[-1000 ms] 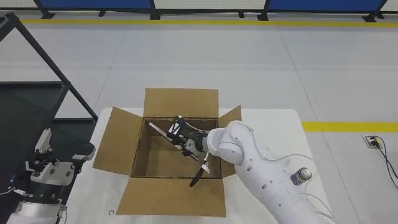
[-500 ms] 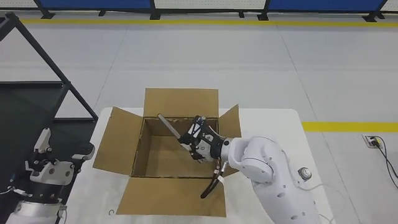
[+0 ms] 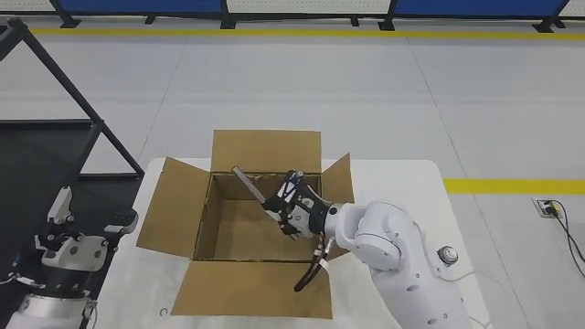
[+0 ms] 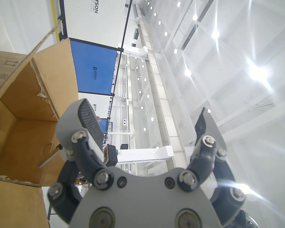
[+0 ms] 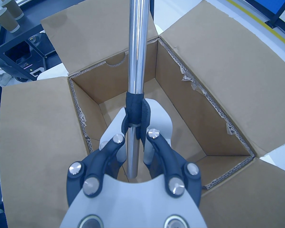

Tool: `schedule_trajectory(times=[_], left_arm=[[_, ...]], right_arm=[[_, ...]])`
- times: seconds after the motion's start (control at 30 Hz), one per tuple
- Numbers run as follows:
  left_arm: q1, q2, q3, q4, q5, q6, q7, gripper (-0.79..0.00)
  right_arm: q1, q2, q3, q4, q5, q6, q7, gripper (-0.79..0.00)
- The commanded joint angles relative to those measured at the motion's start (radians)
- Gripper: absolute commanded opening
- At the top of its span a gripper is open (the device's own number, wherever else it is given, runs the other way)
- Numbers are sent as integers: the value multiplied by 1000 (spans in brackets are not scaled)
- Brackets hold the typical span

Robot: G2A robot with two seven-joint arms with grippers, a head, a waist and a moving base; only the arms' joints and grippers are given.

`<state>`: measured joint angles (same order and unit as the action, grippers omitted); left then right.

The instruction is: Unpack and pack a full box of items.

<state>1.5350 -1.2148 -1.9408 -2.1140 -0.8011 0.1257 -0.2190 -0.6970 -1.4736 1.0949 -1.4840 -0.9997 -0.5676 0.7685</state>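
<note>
Brown cardboard box (image 3: 265, 151): flaps spread open.
Right gripper (image 5: 135, 117): clamped on shiny metal rod (image 5: 137, 48).
Left gripper (image 4: 147, 117): fingers apart.

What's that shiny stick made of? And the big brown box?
The stick looks like polished metal, maybe steel: silvery, smooth, with bright reflections. The box looks like plain corrugated cardboard: matte brown, with wavy layers showing along its cut edges.

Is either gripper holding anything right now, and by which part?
The right gripper is shut on a metal rod, clamped at its black-wrapped band near one end. The left gripper is open and empty.
</note>
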Motion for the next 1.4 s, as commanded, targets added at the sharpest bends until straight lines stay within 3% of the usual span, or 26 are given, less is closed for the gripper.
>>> schedule_trajectory(times=[0.0,0.33,0.57,0.7,1.37], left_arm=[[2,0,1,1,1,-1,-1,0],[-14,2,10,6,3,17,-12,0],[-41,5,28,12,25,39,-26,0],[-49,6,32,17,30,43,-25,0],[-44,10,0,37,1,48,-35,0]], right_arm=[[-3,5,16,-22,32,-23,-7,-785],[-175,53,175,-303,179,-139,8,-785],[-388,88,341,-525,251,-185,-73,-785],[-480,103,422,-575,283,-222,-112,-785],[-490,106,417,-584,264,-204,-123,-785]])
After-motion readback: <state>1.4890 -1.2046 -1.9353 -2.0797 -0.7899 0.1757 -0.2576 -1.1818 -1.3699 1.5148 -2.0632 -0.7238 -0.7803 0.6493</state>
